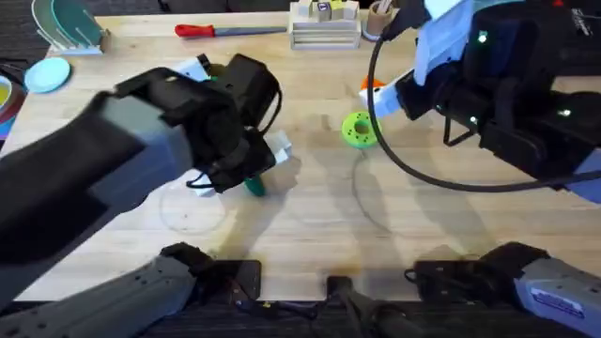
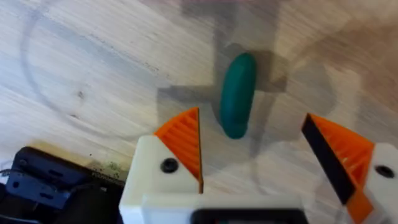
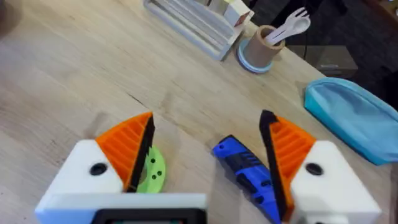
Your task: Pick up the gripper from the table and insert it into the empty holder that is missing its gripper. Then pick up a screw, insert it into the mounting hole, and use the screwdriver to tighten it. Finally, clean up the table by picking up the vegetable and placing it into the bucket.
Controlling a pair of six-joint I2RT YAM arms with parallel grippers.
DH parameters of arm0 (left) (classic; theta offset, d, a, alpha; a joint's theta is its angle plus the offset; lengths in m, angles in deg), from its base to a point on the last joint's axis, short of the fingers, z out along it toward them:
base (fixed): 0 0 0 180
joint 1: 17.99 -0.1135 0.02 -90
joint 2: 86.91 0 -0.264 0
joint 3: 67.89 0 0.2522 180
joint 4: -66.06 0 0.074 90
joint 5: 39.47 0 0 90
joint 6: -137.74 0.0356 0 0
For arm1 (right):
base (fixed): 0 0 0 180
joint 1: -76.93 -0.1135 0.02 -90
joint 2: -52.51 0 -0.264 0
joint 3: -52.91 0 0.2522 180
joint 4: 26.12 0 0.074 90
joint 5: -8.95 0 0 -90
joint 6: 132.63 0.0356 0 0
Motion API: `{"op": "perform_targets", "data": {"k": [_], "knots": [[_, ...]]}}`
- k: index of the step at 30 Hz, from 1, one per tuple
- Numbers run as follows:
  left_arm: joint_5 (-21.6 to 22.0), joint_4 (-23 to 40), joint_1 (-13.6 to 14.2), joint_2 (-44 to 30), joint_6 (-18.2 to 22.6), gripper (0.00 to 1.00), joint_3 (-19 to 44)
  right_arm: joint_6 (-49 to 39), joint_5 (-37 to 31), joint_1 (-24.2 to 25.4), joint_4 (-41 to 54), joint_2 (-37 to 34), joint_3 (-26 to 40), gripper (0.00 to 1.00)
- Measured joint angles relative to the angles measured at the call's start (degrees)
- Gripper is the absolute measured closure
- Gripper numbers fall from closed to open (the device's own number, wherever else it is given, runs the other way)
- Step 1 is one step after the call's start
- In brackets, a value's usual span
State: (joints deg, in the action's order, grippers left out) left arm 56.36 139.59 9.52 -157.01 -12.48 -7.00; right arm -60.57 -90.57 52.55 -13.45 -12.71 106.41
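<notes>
Item: smooth dark green vegetable [image 2: 237,94], oblong, lying on bare wood-grain table [image 2: 93,68]. My left hand [image 2: 255,162] spread wide above it; my right hand [image 3: 205,155] likewise wide, empty, over the blue screwdriver [image 3: 249,171].

I could read no text anywhere from my station. The pale label patch on the grey lower casing of my right arm [image 1: 552,299] carried dark marks, but they were too small to make out. In the left wrist view, faint print ran along the edge of the black flat device at the table's near edge [image 2: 43,180]; I could not resolve a single letter of it.
</notes>
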Motion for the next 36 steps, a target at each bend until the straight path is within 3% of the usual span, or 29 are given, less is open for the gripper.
{"op": "perform_targets", "data": {"k": [11,24,25,32,36], "knots": [[1.00,-1.36,0.00,-10.33,-0.30,0.008,-0.04,-0.02,0.00,0.00,0.01,-0.02,0.00,0.015],[2.43,-5.36,0.00,-12.83,-0.36,0.092,-0.10,0.01,0.00,0.00,0.01,-0.02,0.00,0.014],[2.41,-5.36,0.00,-12.85,-0.46,0.153,-0.10,0.00,0.00,0.00,0.01,-0.01,0.00,0.015],[2.57,-5.20,0.00,-12.67,-0.69,0.962,0.02,0.01,0.00,0.00,0.01,0.00,0.00,0.016],[2.39,-2.96,0.00,-12.68,-0.73,0.974,0.20,0.01,0.00,0.00,0.01,0.00,0.00,0.016]]}}
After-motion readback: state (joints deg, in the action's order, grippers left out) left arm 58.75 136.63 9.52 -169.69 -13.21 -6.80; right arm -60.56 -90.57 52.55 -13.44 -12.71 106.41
